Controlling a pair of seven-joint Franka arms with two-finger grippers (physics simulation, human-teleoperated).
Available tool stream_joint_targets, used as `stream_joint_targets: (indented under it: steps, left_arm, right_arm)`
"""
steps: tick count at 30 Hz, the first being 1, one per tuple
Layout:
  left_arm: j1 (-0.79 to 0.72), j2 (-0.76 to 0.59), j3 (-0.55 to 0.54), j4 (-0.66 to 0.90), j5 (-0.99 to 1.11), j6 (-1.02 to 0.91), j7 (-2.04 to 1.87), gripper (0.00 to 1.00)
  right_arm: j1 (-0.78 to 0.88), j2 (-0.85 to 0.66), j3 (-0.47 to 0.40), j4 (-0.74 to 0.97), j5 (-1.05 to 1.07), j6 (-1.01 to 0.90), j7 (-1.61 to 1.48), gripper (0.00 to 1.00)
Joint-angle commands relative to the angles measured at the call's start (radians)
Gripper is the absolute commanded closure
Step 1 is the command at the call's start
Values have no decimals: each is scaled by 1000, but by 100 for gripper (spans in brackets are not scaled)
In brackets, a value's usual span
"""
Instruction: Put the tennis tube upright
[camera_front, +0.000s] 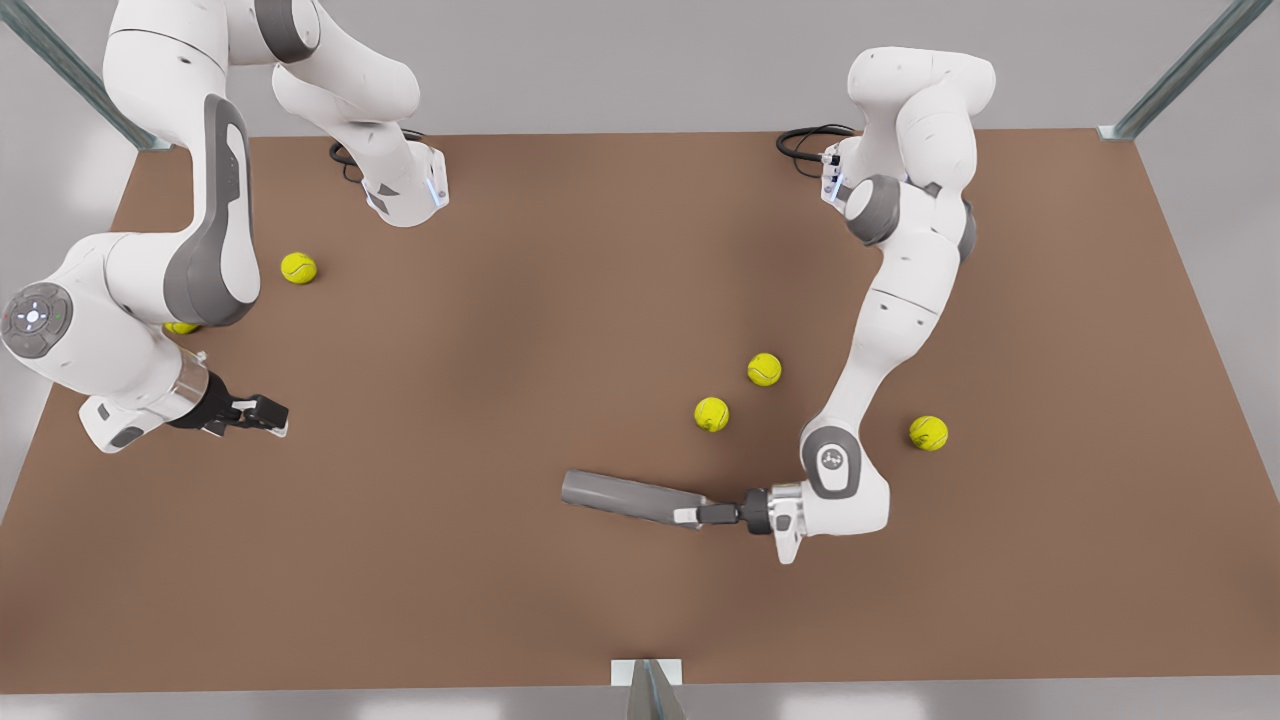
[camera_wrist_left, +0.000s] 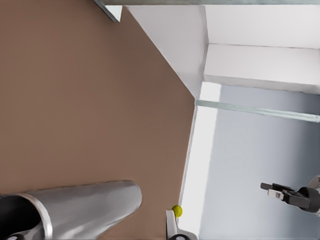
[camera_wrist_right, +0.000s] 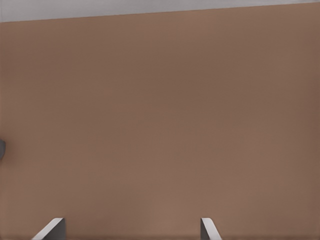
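The tennis tube (camera_front: 625, 497) is a grey cylinder lying on its side near the front middle of the brown table (camera_front: 520, 300), pointing toward the front view's left. My left gripper (camera_front: 697, 515) is open at the end of the tube nearest the front view's right. In the left wrist view that end shows close up: the tennis tube (camera_wrist_left: 85, 212) has a silvery rim and a dark opening. My right gripper (camera_front: 268, 414) waits open, well above bare table at the front view's left. Its fingertips (camera_wrist_right: 52, 227) stand wide apart with nothing between them.
Several yellow-green tennis balls lie loose: one (camera_front: 711, 413) and another (camera_front: 764, 369) just behind the tube, one (camera_front: 928, 432) past the left arm, one (camera_front: 298, 267) at the back left. A metal bracket (camera_front: 648, 675) sits at the table's front edge.
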Motion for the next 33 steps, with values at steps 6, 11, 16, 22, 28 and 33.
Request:
stream_joint_targets:
  steps: [6, 11, 16, 22, 28, 33]
  left_arm:
    - [1, -24, 4, -28, -17, -27, -24, 27]
    - [-1, -26, 6, -28, -16, -25, -27, 70]
    - [1, -26, 6, -30, -16, -24, -30, 79]
    - [9, -70, 4, -30, -17, -57, -108, 79]
    - [39, -306, 75, -231, 24, -99, -217, 79]
    - [39, -437, 154, -309, 158, -133, -287, 79]
  right_arm:
    - [-5, -1, -1, 4, 1, 5, -2, 0]
    - [-7, -4, -1, 3, 1, 5, -3, 0]
    - [-12, -4, -3, 3, -1, 2, -18, 0]
    - [-10, -2, -3, 1, 1, 5, -20, 0]
    - [-12, -1, -3, 1, 1, 5, -18, 0]
    - [-12, -1, -3, 1, 1, 5, -20, 0]
